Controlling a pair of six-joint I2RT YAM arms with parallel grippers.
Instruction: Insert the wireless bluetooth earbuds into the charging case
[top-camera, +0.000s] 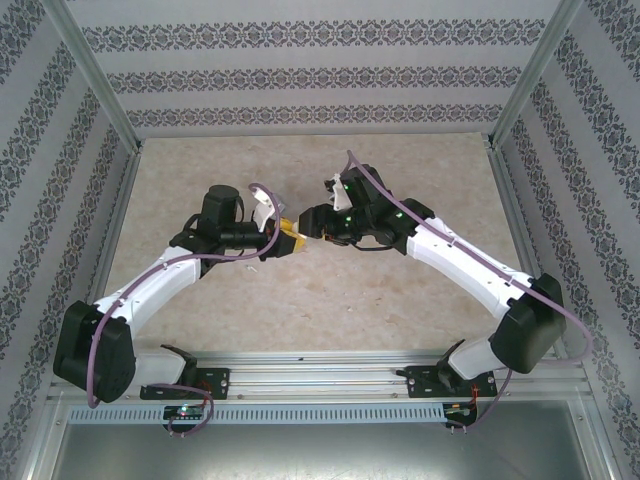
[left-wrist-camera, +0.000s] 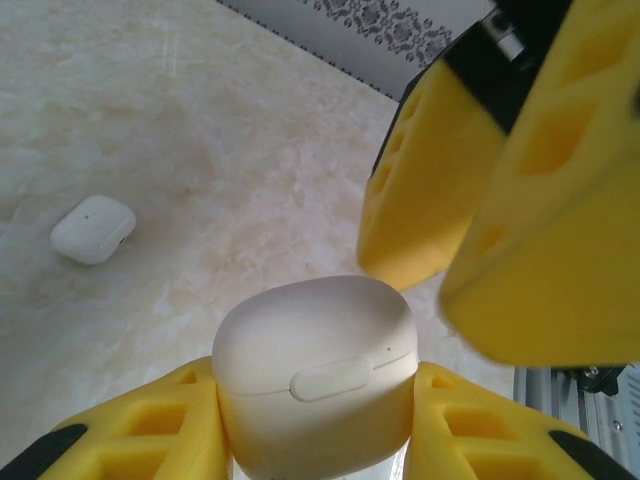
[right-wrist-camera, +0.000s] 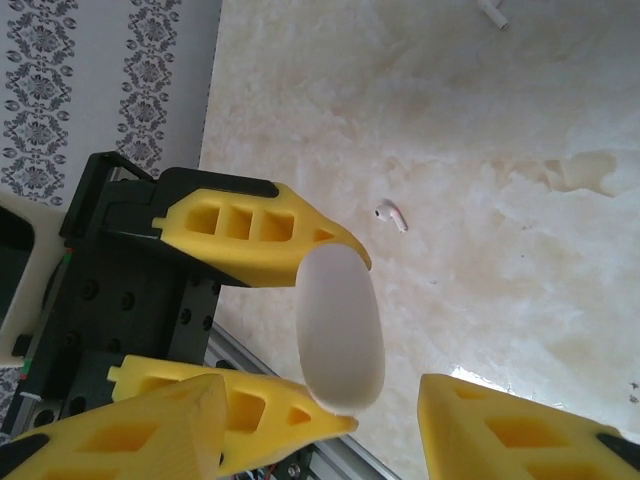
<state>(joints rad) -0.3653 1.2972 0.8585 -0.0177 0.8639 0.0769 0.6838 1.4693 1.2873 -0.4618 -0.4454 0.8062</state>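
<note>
Left pincer (left-wrist-camera: 315, 392) is closed on a charging case (left-wrist-camera: 315, 345). Its two yellow fingers (left-wrist-camera: 150, 425), moulded with square hollows, press the case's sides at the bottom middle of the left wrist view. The frame edge cuts off the case's lower part. Right pincer (right-wrist-camera: 322, 388) stands open, with its fingers apart at the bottom of the right wrist view. The same case shows edge-on just above the gap, and I cannot tell whether they touch it. In the overhead view the pincers meet at the centre, and the case is too small to make out.

I count two cases: the held one and a second case (left-wrist-camera: 93, 229) lying on the table (left-wrist-camera: 200, 120) at middle left. I count two earbuds. One earbud (right-wrist-camera: 392, 215) lies on the table near the frame's middle, and another earbud (right-wrist-camera: 495, 12) is cut off by the top edge.

Both cases are white and rounded. The held one has a seam and an oblong tab. The table is pale and marbled.
</note>
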